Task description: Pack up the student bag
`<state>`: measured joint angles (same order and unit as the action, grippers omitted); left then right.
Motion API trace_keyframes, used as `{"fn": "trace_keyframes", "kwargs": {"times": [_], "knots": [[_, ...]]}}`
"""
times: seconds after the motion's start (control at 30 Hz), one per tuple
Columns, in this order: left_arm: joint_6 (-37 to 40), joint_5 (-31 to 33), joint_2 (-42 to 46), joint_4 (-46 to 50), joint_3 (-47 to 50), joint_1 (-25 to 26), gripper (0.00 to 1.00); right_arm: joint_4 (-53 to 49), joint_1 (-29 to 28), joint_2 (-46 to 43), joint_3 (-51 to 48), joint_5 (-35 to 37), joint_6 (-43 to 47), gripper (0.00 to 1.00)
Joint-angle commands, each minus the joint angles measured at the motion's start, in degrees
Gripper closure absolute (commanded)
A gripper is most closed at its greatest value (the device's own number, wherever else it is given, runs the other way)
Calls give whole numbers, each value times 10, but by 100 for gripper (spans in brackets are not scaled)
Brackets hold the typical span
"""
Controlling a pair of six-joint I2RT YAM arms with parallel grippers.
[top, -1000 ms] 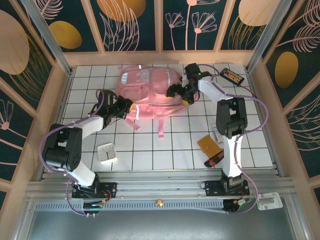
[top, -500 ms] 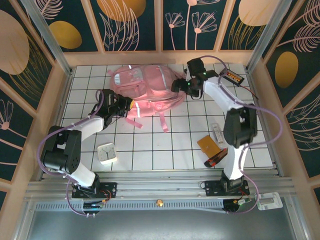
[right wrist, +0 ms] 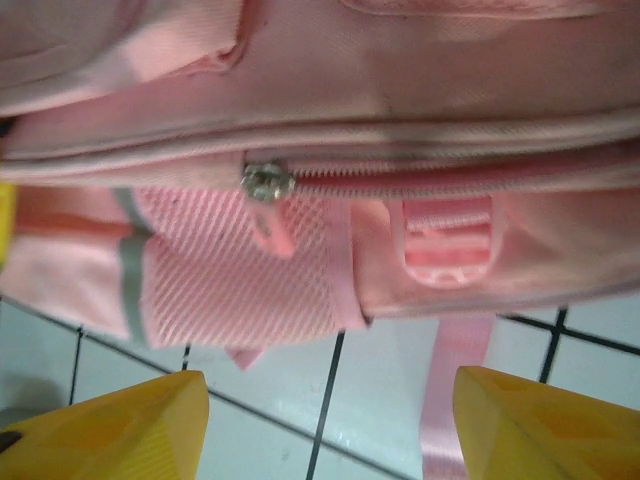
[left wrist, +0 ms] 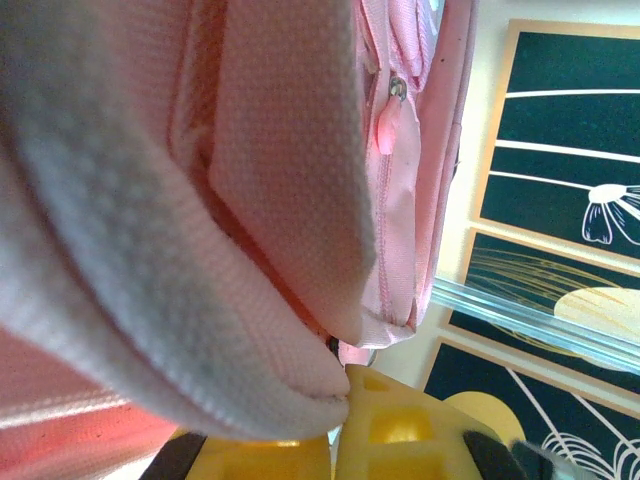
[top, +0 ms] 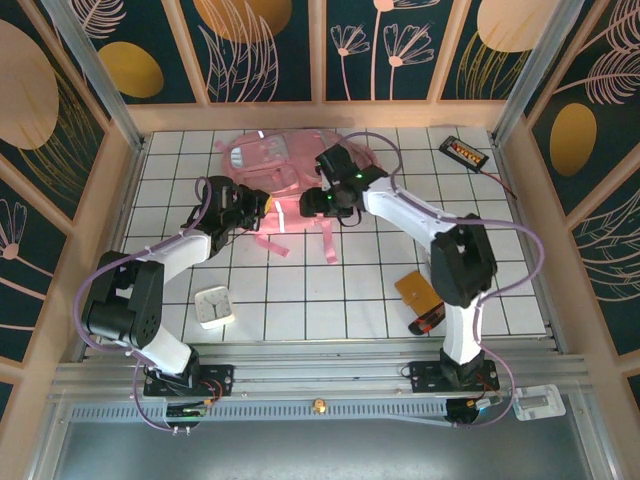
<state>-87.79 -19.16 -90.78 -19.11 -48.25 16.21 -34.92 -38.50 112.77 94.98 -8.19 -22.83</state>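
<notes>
Student bag (top: 268,165): large pink fabric backpack with glossy front pockets and pale reflective strips. It lies crumpled at the far edge of the white tiled table (top: 500,250), left of the middle, with its pink straps trailing toward the near edge.

Fittings noted, right wrist view: a long zip line standing open, a silver slider with a pink pull tab (right wrist: 265,185), a pink mesh side pocket (right wrist: 240,275), and a pink webbing strap with a plastic buckle (right wrist: 447,255).

Hazards, as judged:
- The left hold is a thin fold of cloth, which could slide out and let the bag slump.
- The pull tab sits beyond the right fingertips, beside the mesh and the strap. Closing from here could take either of those instead.
- The loose straps could catch on an arm.

Left gripper (top: 248,208): fully closed, pinching a fold of the bag's fabric at its near-left side.

Right gripper (top: 322,203): over the bag's near-right side. Its yellow fingers (right wrist: 110,420) stand wide apart with nothing between them but tile and loose strap. It holds nothing, and whether it touches the bag cannot be told.

Other stock, unpacked:
- small white square clock (top: 213,305), near edge, left
- orange flat card (top: 418,290) and black-and-red stick (top: 428,320), near edge, right
- black slab with orange label (top: 463,150), far right corner
</notes>
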Motion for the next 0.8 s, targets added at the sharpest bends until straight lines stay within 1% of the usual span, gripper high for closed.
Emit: {"fn": "trace_keyframes", "kwargs": {"times": [0.0, 0.2, 0.27, 0.43, 0.57, 0.7, 0.77], "knots": [[-18, -31, 16, -49, -15, 7, 100, -6, -7, 27, 53, 19, 10, 37], [-18, -34, 17, -50, -14, 7, 100, -16, -7, 78, 110, 13, 16, 44], [-17, -37, 16, -50, -13, 7, 100, -20, -8, 93, 129, 7, 17, 48], [-18, -40, 14, -51, -14, 7, 100, -31, -8, 119, 158, -8, 16, 54], [-18, -45, 9, -51, -16, 8, 100, -22, -7, 114, 139, -26, 13, 54], [-17, -48, 6, -52, -20, 8, 100, 12, 3, 92, 89, -83, 2, 55], [-15, -48, 5, -50, -21, 7, 100, 29, 8, 77, 59, -97, -12, 55]]}}
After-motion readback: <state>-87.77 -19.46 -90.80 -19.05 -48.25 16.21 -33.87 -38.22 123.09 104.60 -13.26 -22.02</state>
